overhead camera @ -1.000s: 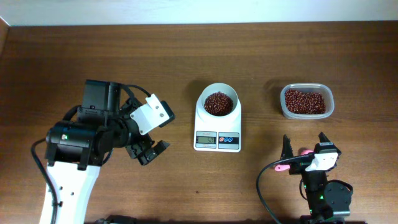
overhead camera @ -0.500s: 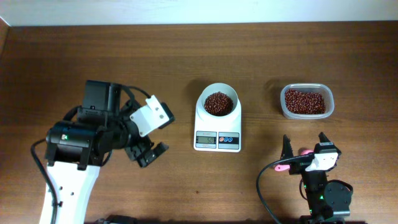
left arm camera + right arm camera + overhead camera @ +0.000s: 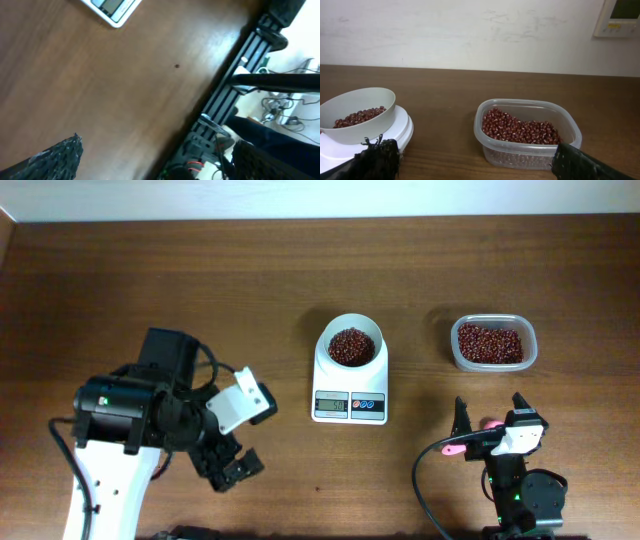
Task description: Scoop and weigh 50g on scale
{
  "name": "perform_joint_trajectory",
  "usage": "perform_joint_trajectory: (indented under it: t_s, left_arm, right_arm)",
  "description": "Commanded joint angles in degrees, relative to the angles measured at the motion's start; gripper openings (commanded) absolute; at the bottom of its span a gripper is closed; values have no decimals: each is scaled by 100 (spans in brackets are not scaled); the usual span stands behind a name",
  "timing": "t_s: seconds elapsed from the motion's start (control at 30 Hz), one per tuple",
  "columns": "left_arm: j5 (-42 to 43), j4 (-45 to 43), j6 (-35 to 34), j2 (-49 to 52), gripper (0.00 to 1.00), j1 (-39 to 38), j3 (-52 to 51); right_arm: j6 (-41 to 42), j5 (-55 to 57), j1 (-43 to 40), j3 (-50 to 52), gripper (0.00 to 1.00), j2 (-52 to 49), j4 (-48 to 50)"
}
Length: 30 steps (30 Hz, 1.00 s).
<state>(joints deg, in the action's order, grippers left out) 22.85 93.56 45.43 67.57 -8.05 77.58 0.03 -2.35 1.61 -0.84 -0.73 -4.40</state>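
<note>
Scale (image 3: 349, 385) sat at frame centre on counter (image 3: 300, 270); its bowl (image 3: 352, 319) held beans (image 3: 352, 346). Tub (image 3: 492, 343) of more beans right of scale, apart. Left tool (image 3: 232, 470) lower left, released, empty. Right tool (image 3: 490, 402) lower right, spread wide, empty; pink spoon (image 3: 452, 447) beside it

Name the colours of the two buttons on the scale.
The buttons on the scale are red and blue; the overhead view shows them best.
</note>
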Motion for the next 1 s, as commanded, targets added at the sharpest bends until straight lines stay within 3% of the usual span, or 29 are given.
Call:
perform_joint_trajectory:
  t_s: [0.0, 0.1, 0.5, 0.97]
  left_arm:
    - [348, 260, 50, -271, 99, 35, 46]
    - [446, 317, -879, -688, 99, 35, 37]
    - [280, 317, -876, -3394, 99, 35, 35]
    - [63, 315, -876, -4500, 99, 35, 35]
  right_arm:
    - [37, 68, 68, 52, 99, 55, -4]
    - [37, 68, 68, 52, 99, 55, -4]
    - [37, 68, 68, 52, 99, 55, -4]
    - [37, 68, 68, 52, 99, 55, -4]
